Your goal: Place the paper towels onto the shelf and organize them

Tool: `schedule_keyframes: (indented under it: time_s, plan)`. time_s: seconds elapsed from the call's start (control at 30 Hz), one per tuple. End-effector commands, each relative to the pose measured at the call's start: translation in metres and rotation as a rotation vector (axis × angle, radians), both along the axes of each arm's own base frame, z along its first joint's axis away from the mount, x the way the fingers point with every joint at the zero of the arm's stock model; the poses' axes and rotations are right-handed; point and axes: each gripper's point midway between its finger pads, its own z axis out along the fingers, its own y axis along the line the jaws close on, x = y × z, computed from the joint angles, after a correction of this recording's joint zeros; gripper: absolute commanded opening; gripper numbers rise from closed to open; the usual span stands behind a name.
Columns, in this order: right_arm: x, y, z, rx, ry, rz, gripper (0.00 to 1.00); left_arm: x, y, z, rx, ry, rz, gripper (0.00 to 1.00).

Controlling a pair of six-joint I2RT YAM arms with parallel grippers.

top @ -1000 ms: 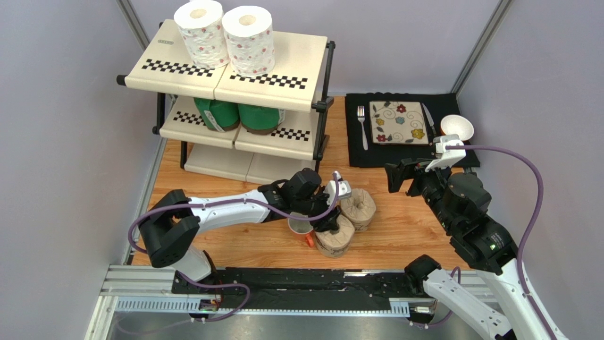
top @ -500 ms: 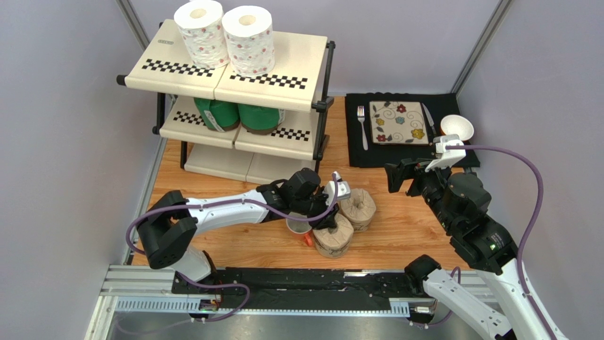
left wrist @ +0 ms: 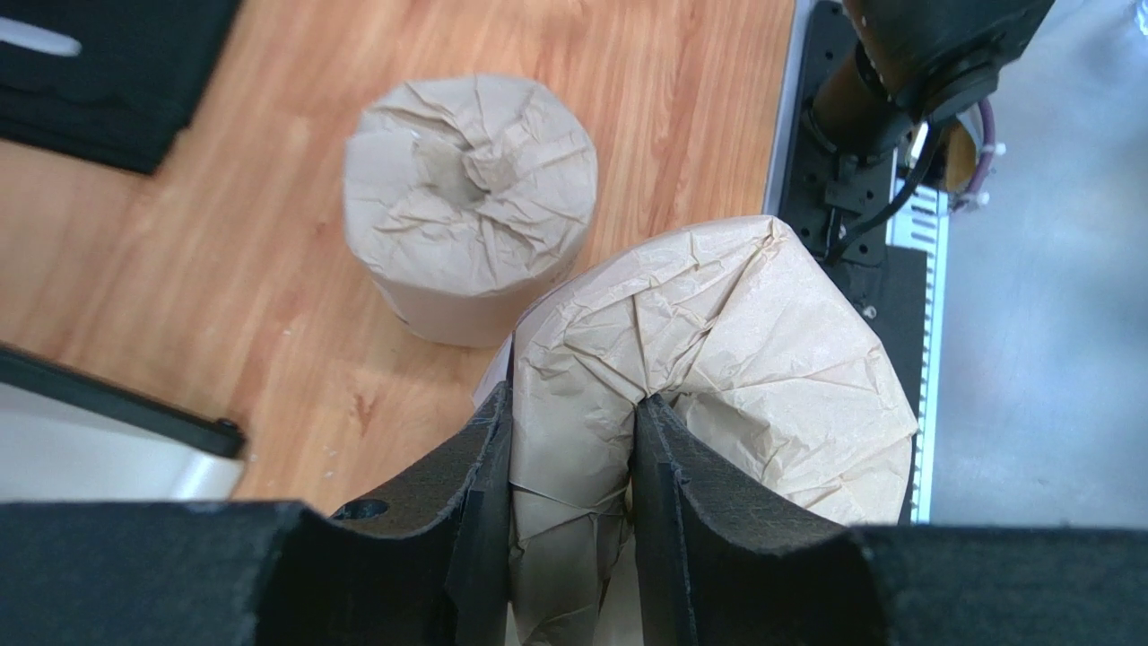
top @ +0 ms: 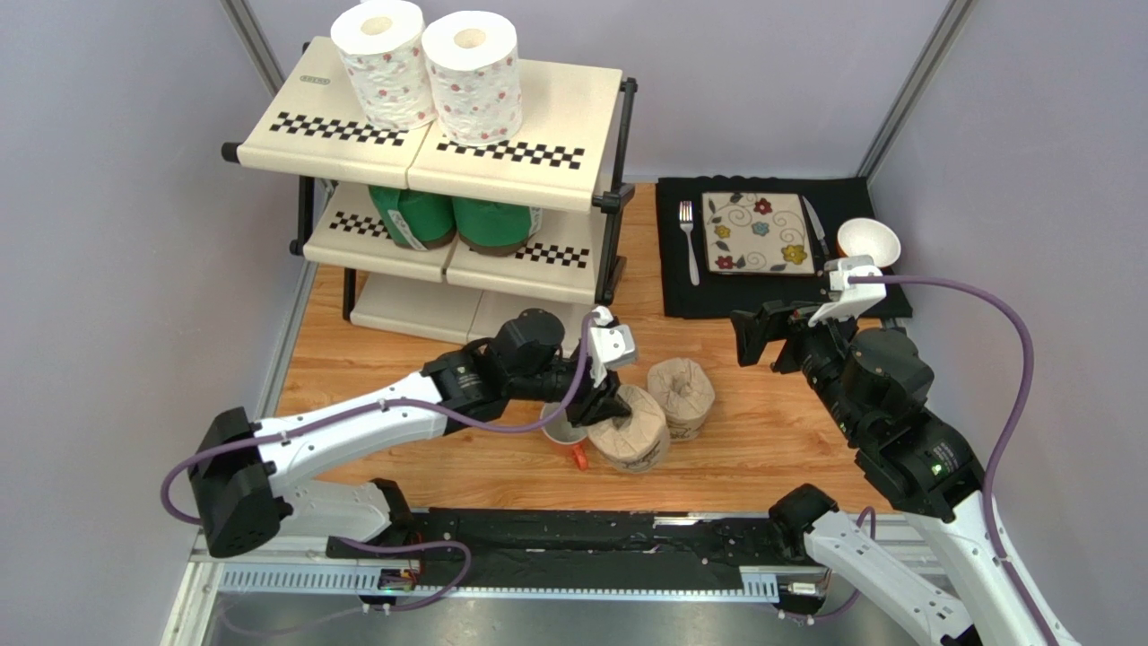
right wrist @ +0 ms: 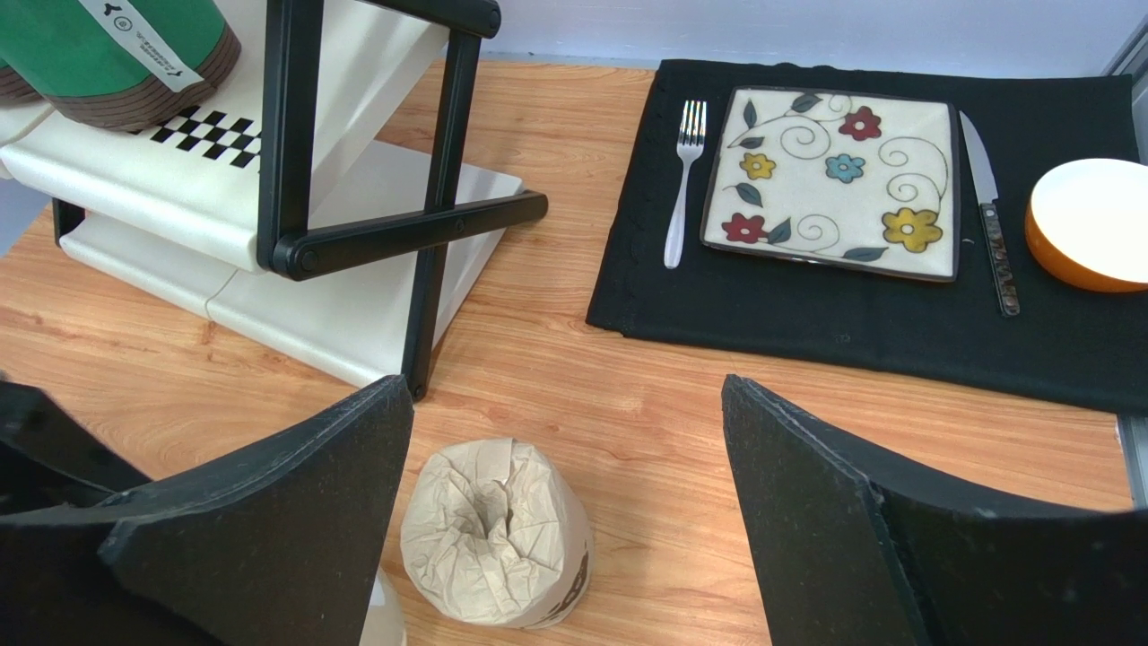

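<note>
Four rolls already sit on the shelf [top: 573, 115]: two white rolls [top: 384, 61] on its top tier, two green rolls [top: 411, 213] on its middle tier. Its bottom tier [top: 425, 307] shows nothing on the part in view.

Both tan rolls are in front of the shelf. The left pincer [left wrist: 573, 444] is closed on the thick wall of the held roll [left wrist: 728, 350], the one farther from the shelf. That roll leans, and it has cleared the worktop. A mug [top: 563, 428] stands just beside it. The second tan roll [right wrist: 496, 532] stands upright, a little closer to the shelf.

The right pincer [right wrist: 563, 390] is spread and holds nothing, hanging right of the shelf above that second roll.

The step in hand looks like picking up the first tan roll. Next, it likely needs lifting past the mug and sliding low under the middle tier onto the bottom one, keeping the grip on its wall from slipping.
</note>
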Motion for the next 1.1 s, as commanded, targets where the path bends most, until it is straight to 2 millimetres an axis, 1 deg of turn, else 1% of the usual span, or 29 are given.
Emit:
schedule_keyframes:
  time_s: [0.0,0.03,0.07,0.1,0.13,0.17,0.2,0.23,0.27,0.3,0.33,0.37,0.4,0.43,0.47,0.5,0.53,0.6,0.67,0.7,0.8,0.83,0.9,1.0,1.03,1.07]
  plan:
    - [-0.001,0.002,0.009,0.026,-0.023,0.007,0.9,0.009,0.011,0.058,-0.137,-0.097,0.089,0.2]
    - [-0.001,0.002,0.009,0.027,-0.023,0.008,0.9,0.019,0.019,0.061,-0.144,-0.122,0.166,0.2]
    - [-0.001,0.002,0.008,0.025,-0.021,0.007,0.9,0.022,0.027,0.056,-0.15,-0.119,0.216,0.21]
    - [0.0,0.003,0.008,0.027,-0.02,0.011,0.89,0.023,0.038,0.07,-0.199,-0.142,0.259,0.22]
    - [0.0,0.004,0.007,0.028,-0.018,0.012,0.9,0.033,0.05,0.07,-0.206,-0.161,0.35,0.22]
    - [0.0,0.005,0.006,0.03,-0.017,0.018,0.9,0.033,0.058,0.06,-0.204,-0.144,0.387,0.22]
    - [0.001,0.008,0.005,0.033,-0.014,0.027,0.89,0.046,0.079,0.07,-0.233,-0.18,0.51,0.21]
    - [0.001,0.009,0.005,0.036,-0.013,0.032,0.9,0.048,0.091,0.058,-0.214,-0.178,0.566,0.21]
    - [0.002,0.011,0.005,0.036,-0.011,0.037,0.9,0.051,0.102,0.058,-0.227,-0.178,0.622,0.21]
    - [0.002,0.012,0.005,0.04,-0.011,0.042,0.9,0.058,0.125,0.069,-0.269,-0.205,0.734,0.21]
    - [0.003,0.014,0.005,0.043,-0.008,0.047,0.89,0.061,0.139,0.058,-0.265,-0.209,0.792,0.21]
    - [0.003,0.014,0.005,0.044,-0.006,0.048,0.9,0.063,0.152,0.057,-0.288,-0.212,0.856,0.21]
    - [0.004,0.016,0.005,0.046,-0.008,0.054,0.9,0.068,0.179,0.068,-0.354,-0.237,0.976,0.21]
    - [0.004,0.016,0.005,0.049,-0.007,0.055,0.9,0.069,0.191,0.058,-0.363,-0.247,1.026,0.21]
    - [0.005,0.018,0.005,0.056,-0.006,0.057,0.9,0.07,0.203,0.058,-0.379,-0.262,1.071,0.21]
    - [0.005,0.018,0.006,0.058,-0.007,0.06,0.9,0.069,0.217,0.066,-0.423,-0.277,1.116,0.21]
    - [0.005,0.019,0.006,0.059,-0.008,0.063,0.89,0.071,0.233,0.064,-0.417,-0.3,1.187,0.21]
    - [0.006,0.02,0.007,0.058,-0.007,0.066,0.9,0.071,0.257,0.071,-0.434,-0.339,1.273,0.22]
    - [0.006,0.021,0.006,0.058,-0.003,0.067,0.9,0.07,0.267,0.076,-0.444,-0.378,1.304,0.22]
    - [0.007,0.022,0.007,0.059,-0.004,0.069,0.9,0.07,0.276,0.077,-0.448,-0.39,1.343,0.22]
    - [0.008,0.026,0.006,0.062,0.0,0.08,0.9,0.071,0.289,0.075,-0.42,-0.426,1.403,0.23]
    - [0.009,0.026,0.007,0.063,0.001,0.082,0.9,0.072,0.29,0.074,-0.416,-0.439,1.407,0.23]
    - [0.01,0.027,0.005,0.061,0.005,0.083,0.9,0.075,0.289,0.069,-0.396,-0.457,1.413,0.23]
    - [0.011,0.029,0.005,0.062,0.001,0.091,0.9,0.082,0.285,0.052,-0.362,-0.447,1.424,0.23]
    - [0.011,0.029,0.004,0.057,0.004,0.091,0.9,0.084,0.283,0.044,-0.361,-0.411,1.425,0.23]
    - [0.011,0.029,0.005,0.056,0.004,0.092,0.9,0.089,0.288,0.037,-0.342,-0.401,1.452,0.22]
